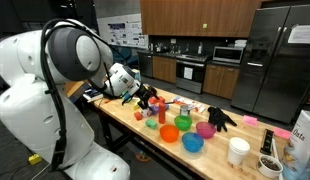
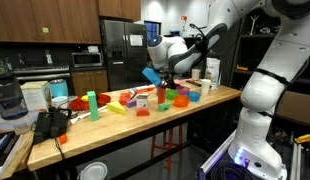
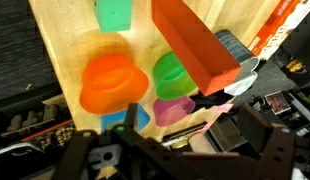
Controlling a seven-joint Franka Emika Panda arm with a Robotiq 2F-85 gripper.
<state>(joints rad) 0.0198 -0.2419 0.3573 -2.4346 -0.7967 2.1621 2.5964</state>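
Orange bowl near hand, jaws apart; poster text illegible.

I am seeing four bowls sitting close together on the table in the wrist view. The first bowl is sitting at the left and the second bowl just beside it on the right. The third bowl and fourth bowl are crowding in below them, nearest the gripper. A long block is running slantwise from the top of the view down past the right of the second bowl. A small block is sitting above the first bowl. In an exterior view, a glove is lying behind the bowls and a cup is standing to their right, near the table's edge.
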